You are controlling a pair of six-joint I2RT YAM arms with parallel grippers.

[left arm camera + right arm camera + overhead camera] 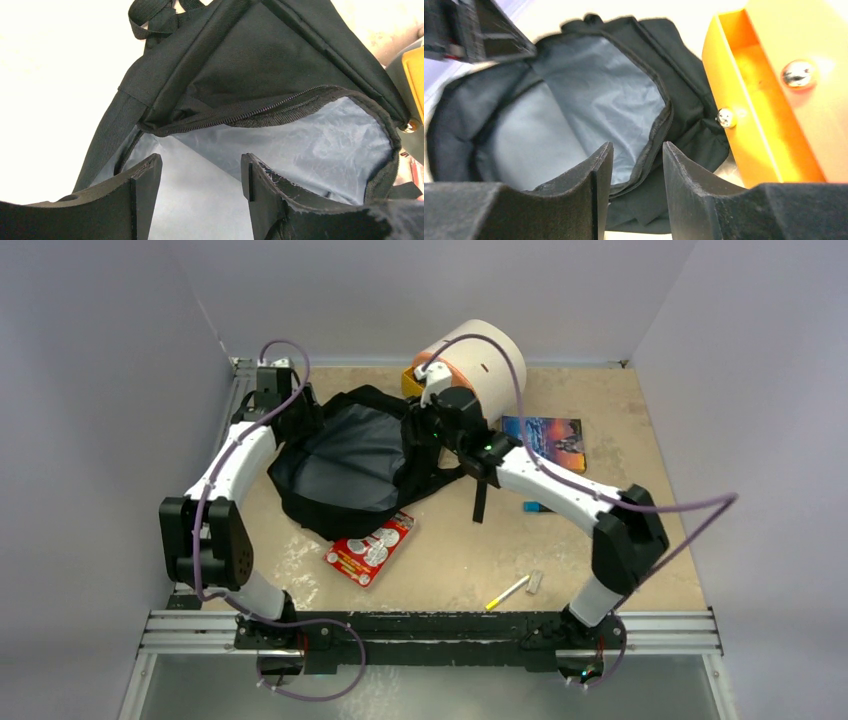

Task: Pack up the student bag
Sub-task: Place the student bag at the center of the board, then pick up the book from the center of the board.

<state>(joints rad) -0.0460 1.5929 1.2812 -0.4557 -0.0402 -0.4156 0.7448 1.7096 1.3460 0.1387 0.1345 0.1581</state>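
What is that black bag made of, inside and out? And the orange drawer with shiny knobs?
The student bag looks like matte black woven synthetic cloth: fine weave, soft folds. Its lining seems thin, slightly glossy blue-grey fabric, crinkled like nylon. The orange drawer looks smooth and rigid, probably plastic or painted board. Its knobs gleam like polished metal, perhaps chromed plastic.

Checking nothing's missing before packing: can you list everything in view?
soft black fabric backpack: one, blue-grey lining, unzipped, left-centre
cream cylindrical drawer box: one, orange front, behind backpack
flat rectangular book: one, blue-orange cover, right of backpack
flat red package: one, silver discs, in front of backpack
yellow pen: one, near front edge
small pale block: one, beside pen
small blue object: one, beside right arm
beige table: one, under everything
left gripper: one, black, open at backpack's mouth
right gripper: one, black, open over backpack's rim
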